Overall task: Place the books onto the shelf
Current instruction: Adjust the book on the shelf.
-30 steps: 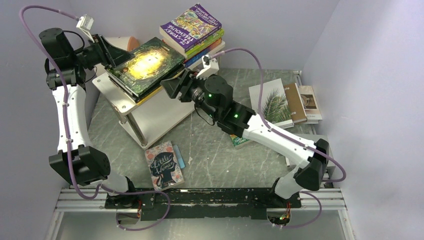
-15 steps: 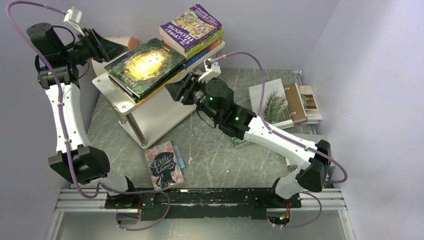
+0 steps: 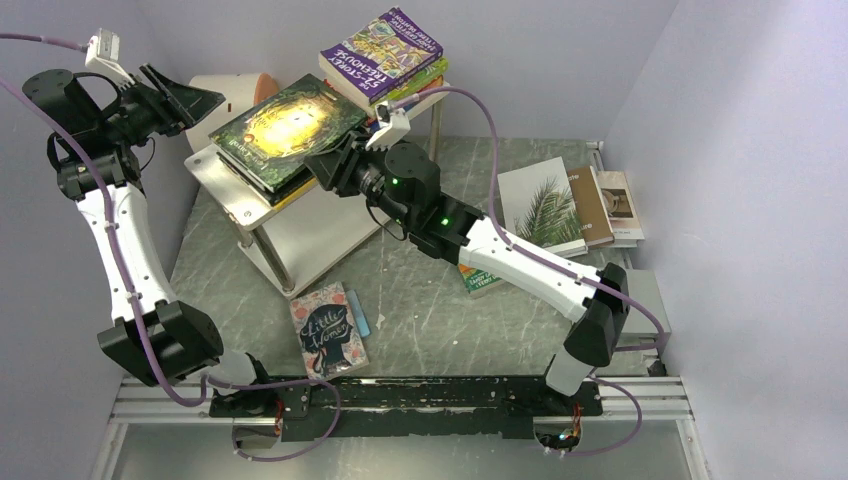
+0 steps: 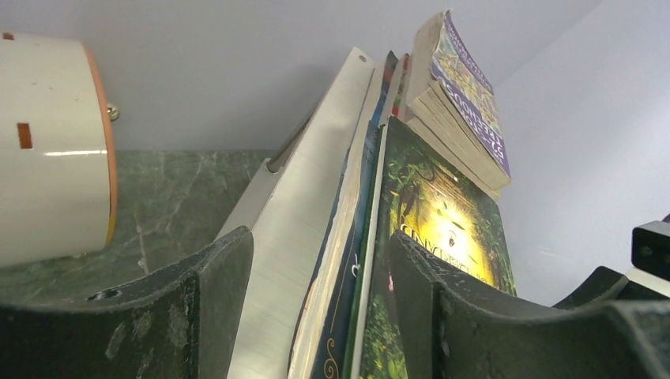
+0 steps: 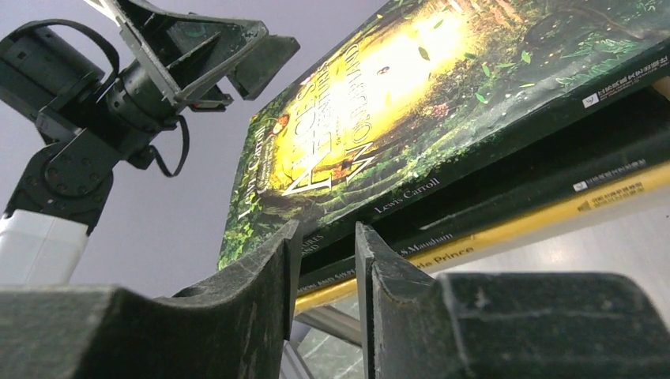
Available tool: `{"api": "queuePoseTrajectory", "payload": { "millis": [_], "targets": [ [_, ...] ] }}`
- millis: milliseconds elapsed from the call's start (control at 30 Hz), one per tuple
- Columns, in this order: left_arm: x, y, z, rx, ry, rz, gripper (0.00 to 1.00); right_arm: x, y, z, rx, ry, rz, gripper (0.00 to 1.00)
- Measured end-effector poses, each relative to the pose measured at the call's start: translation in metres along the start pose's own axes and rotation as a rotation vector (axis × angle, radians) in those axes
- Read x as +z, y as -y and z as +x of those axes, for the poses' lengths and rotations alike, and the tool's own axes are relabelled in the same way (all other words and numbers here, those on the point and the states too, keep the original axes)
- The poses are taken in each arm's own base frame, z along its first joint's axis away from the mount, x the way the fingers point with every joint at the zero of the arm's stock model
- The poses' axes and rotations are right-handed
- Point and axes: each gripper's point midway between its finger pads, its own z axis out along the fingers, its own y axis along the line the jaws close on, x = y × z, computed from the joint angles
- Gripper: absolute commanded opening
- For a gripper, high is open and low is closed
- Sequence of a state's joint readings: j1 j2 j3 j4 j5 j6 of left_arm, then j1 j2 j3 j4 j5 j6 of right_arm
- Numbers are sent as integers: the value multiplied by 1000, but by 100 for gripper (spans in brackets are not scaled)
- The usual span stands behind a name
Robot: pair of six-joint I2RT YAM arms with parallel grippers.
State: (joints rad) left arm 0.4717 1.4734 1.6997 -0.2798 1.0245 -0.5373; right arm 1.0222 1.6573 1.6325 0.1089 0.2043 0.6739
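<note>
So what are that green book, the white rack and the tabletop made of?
The green book is paper with a glossy cover: light glares off it. The rack has smooth white boards, maybe painted wood or laminate, on metal-looking posts. The tabletop looks veined green-grey, marble or a printed look-alike.

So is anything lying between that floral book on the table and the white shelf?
Nothing visible does: only tabletop separates Little Women from the shelf.
</note>
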Motion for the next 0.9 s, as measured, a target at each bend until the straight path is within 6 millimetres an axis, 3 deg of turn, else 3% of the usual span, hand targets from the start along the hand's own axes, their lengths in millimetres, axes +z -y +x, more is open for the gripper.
{"api": "queuePoseTrajectory", "payload": {
  "millis": [133,333,667,900],
  "targets": [
    [-6,-1,0,-2,17,-58,69,9,-1,2,-8,-2,-1,26],
    [-16,-6,1,7,38,-160,70,17,-1,3,-9,2,2,25],
    [-42,-11,4,4,81,-365,75,13,5,-1,-22,3,41,56],
    [-66,10,12,18,117,-416,84,-24,6,-40,-76,57,96,67]
  ]
}}
